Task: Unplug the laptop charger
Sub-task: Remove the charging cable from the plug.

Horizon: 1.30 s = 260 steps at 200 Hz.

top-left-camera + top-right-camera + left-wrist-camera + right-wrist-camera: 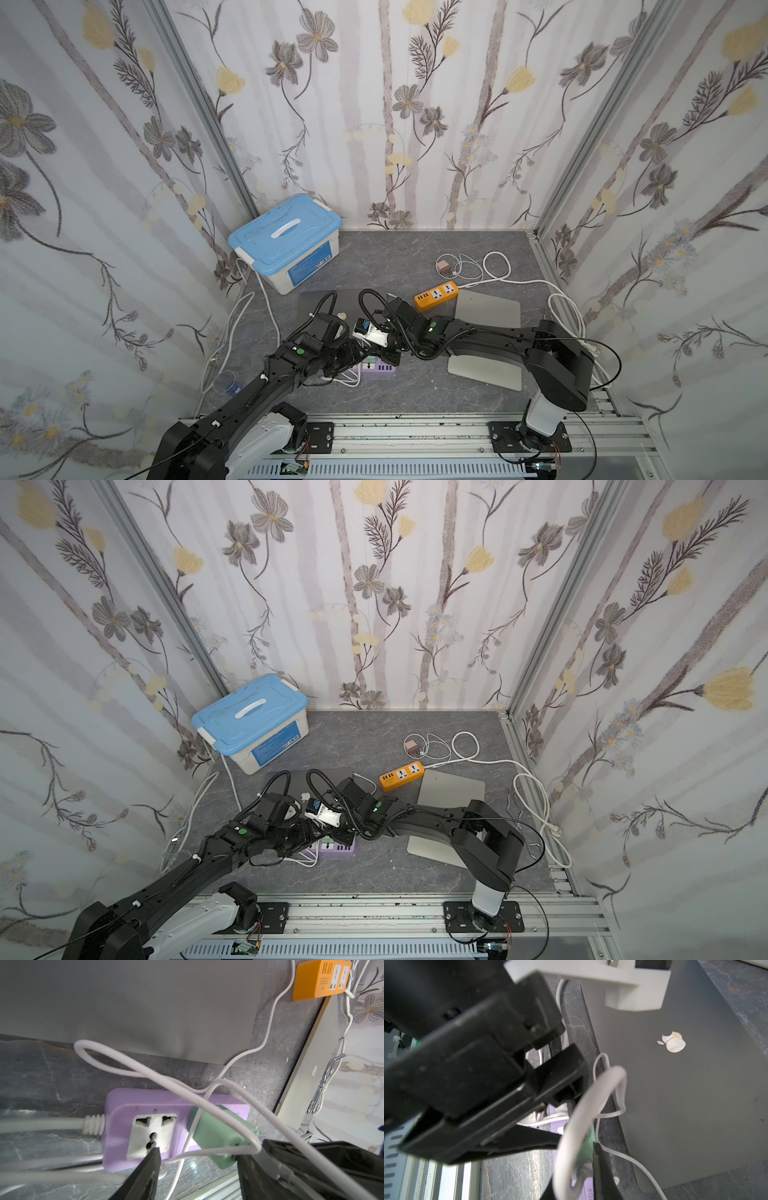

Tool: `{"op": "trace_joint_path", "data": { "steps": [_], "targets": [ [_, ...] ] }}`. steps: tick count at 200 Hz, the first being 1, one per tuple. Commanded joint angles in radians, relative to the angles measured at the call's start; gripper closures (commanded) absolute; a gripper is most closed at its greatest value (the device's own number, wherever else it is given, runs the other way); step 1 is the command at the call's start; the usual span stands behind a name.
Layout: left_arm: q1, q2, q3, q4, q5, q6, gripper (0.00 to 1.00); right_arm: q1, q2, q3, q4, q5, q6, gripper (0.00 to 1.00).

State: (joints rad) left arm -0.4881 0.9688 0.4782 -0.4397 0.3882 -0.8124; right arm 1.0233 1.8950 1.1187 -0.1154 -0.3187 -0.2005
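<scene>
**Charger [220,1134] plugged into the purple power strip [122,1126], both arms at it**

Near the front edge of the grey worktop [415,257], the purple power strip lies just in front of a dark grey laptop [695,1084]. The green charger sits in one socket of the strip, tilted, with its base against the strip's face. The socket beside it is free. A white cable [145,1068] leaves the charger's outer end and loops over the strip to the laptop's edge.

The left end effector [197,1155] is released. Its fingers stand apart, one tip on the free socket's plate and the other beside the charger's outer end. The right end effector [579,1167] stands on the opposite side, with its fingers nearly shut around the white cable's plug at the charger's outer end. The fingers are just beyond the green body. Whether it truly grips I cannot tell, because the cable loop hides the contact.

Farther back lie an orange power strip [436,296] and a blue-lidded box [284,232].
</scene>
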Motion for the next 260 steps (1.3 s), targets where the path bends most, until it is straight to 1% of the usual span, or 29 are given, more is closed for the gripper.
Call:
{"op": "trace_joint_path", "data": {
  "steps": [1, 171, 260],
  "targets": [
    [-0.001, 0.003, -0.017, -0.063, -0.046, -0.012, 0.39, 0.0, -0.008, 0.009, 0.005, -0.008, -0.008, 0.86],
    [-0.009, 0.048, -0.033, -0.039, -0.058, -0.019, 0.39, -0.002, -0.043, 0.063, -0.033, 0.023, -0.008, 0.88],
    [-0.01, 0.049, -0.052, -0.011, -0.057, -0.022, 0.39, -0.025, -0.043, 0.143, -0.094, 0.02, -0.022, 0.89]
  ]
}}
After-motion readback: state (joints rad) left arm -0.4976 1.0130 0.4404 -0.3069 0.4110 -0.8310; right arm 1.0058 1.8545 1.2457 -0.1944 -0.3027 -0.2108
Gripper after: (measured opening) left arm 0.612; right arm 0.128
